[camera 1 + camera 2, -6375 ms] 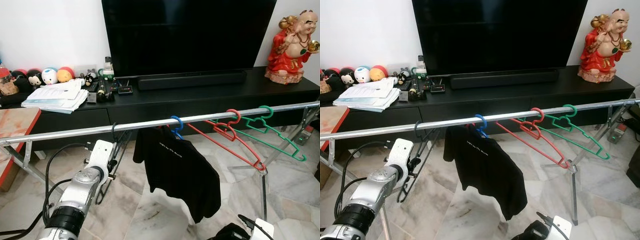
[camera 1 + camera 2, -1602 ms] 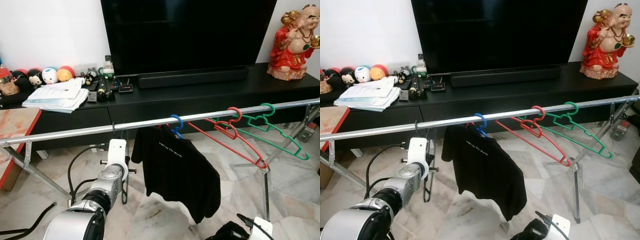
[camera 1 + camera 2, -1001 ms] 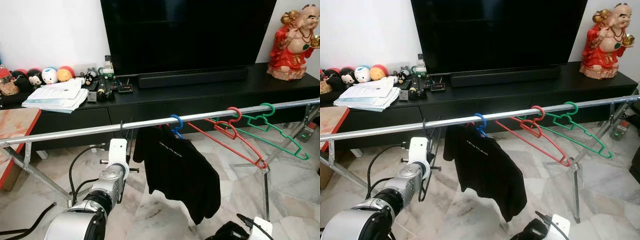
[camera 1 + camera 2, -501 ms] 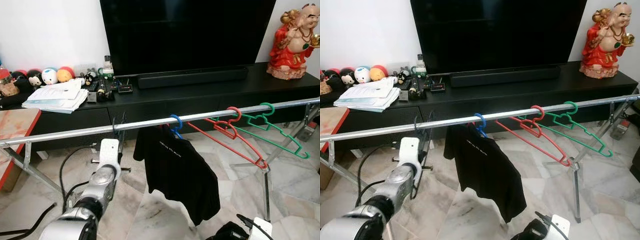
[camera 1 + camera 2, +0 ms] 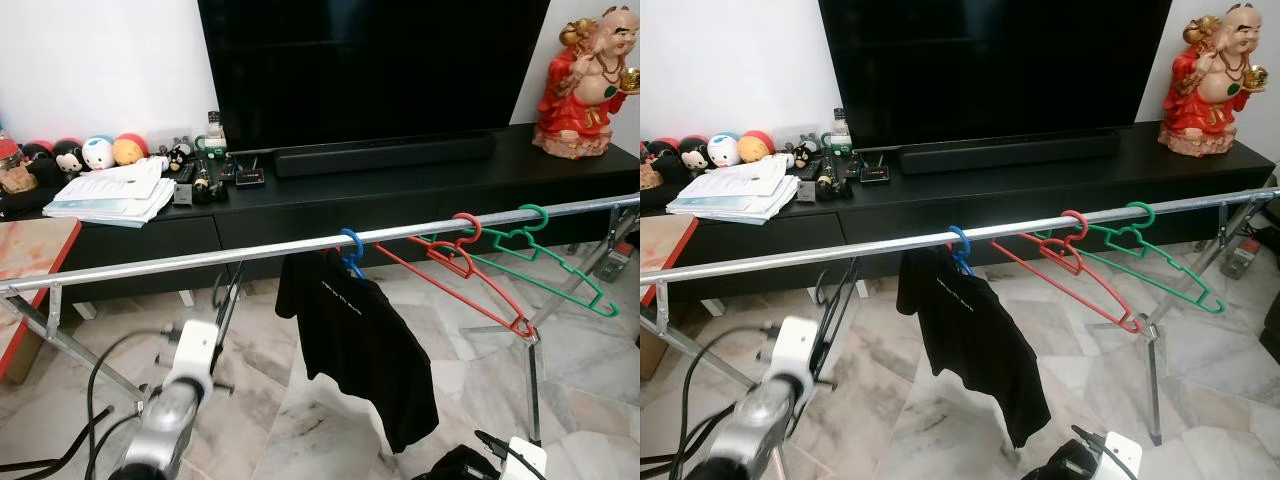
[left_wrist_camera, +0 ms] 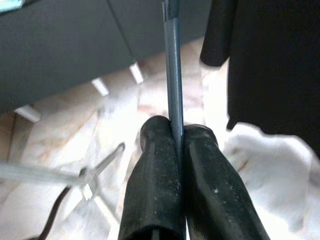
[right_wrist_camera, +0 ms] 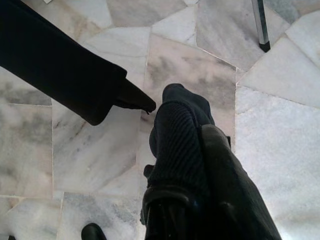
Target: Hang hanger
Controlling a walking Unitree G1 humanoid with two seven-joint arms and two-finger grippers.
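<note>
Silver metal makes the long rail (image 5: pixel 300 246) that runs across the room in front of the black TV stand (image 5: pixel 400 190). A black hanger (image 5: pixel 226 300) hangs down under the rail on the robot's left side, and its hook is below the rail. Its hook is not over the rail. The left gripper (image 6: pixel 176 131) is low, under the rail, and its two black fingers (image 6: pixel 155 165) are pressed together on a thin bar of the black hanger. A black shirt (image 5: pixel 360 350) hangs on a blue hanger (image 5: pixel 352 252) near the middle of the rail, just beside the black hanger. More to the right hang a red hanger (image 5: pixel 455 265) and a green hanger (image 5: pixel 550 265), close to each other. The right gripper (image 7: pixel 187 125) is down low over the marble floor (image 7: pixel 90 150), near the bottom of the shirt. Its fingers look pressed together with nothing between them. A big TV (image 5: pixel 370 70) stands on the TV stand, with papers (image 5: pixel 110 195) on the left and a red statue (image 5: pixel 590 75) on the right.
</note>
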